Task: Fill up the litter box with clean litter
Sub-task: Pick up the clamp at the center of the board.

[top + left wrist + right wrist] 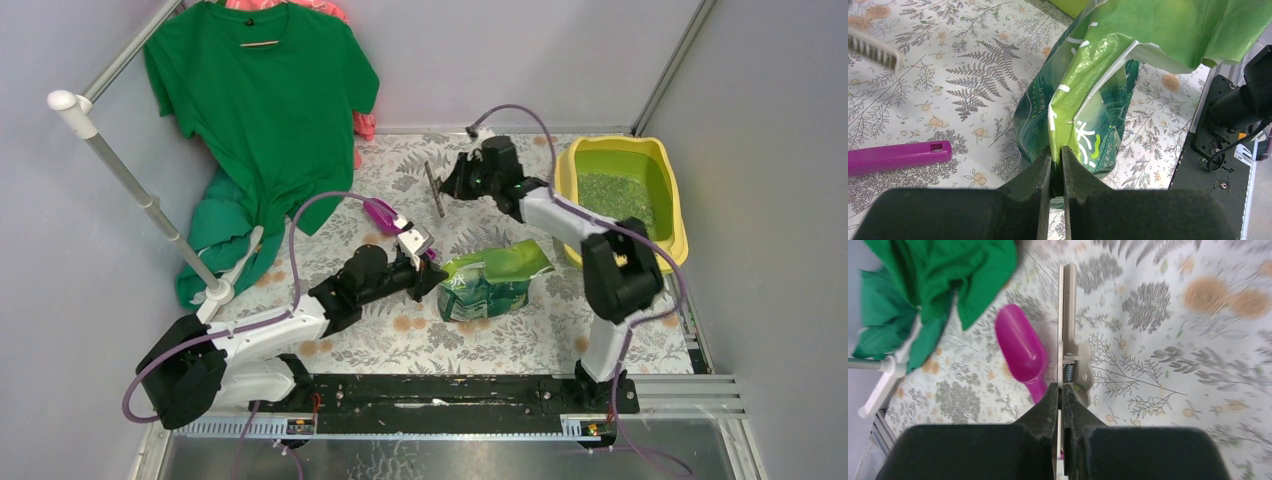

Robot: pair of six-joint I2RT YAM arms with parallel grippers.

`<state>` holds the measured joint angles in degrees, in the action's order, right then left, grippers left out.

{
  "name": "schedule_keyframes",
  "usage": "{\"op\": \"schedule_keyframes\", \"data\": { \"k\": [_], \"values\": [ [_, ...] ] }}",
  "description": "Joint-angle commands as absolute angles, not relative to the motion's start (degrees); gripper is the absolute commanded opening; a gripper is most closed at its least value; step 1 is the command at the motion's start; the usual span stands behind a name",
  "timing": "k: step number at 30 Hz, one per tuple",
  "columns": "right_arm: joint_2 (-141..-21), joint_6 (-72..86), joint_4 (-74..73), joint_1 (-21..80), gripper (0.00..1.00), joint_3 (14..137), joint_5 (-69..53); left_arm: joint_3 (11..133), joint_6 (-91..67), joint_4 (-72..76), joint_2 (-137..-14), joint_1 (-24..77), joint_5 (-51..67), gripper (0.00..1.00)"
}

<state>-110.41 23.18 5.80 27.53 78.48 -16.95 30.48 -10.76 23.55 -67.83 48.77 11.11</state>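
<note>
The right arm's elbow hides the near left corner of the litter box [612, 142], which stands at the far right corner of the table [400, 330] with clean litter [615, 195] inside. The right arm reaches to the far centre, right gripper [1060, 390] clamped on a beige spring clip [1067, 315]. The left arm stretches to the centre, left gripper [1057, 152] pinching a fold of the green bag [1083, 100], whose top is cut off in the wrist view.
</note>
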Motion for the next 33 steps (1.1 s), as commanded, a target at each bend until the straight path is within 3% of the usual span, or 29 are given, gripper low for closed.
{"op": "schedule_keyframes", "data": {
  "k": [1, 13, 21, 29, 33],
  "values": [
    [-95.48, 20.15, 12.34, 26.82, 0.00, 72.81, -15.16, 30.92, -10.63, 22.36, -66.48, 49.06, 10.77, 0.17],
    [-61.93, 18.57, 7.98, 24.13, 0.00, 50.89, -20.93, 30.52, -13.53, 22.35, -60.80, 49.12, 18.10, 0.17],
    [-46.65, 21.89, 8.01, 23.90, 0.00, 37.60, -25.92, 27.95, -17.71, 25.69, -57.92, 49.24, 23.80, 0.18],
    [-33.07, 22.65, 3.95, 23.91, 0.00, 32.55, -25.34, 27.71, -20.17, 30.28, -58.91, 49.53, 27.64, 0.19],
    [-32.96, 24.22, 7.87, 23.91, 0.00, 31.16, -28.32, 31.05, -19.28, 28.15, -61.33, 49.42, 27.93, 0.23]
  ]
}}
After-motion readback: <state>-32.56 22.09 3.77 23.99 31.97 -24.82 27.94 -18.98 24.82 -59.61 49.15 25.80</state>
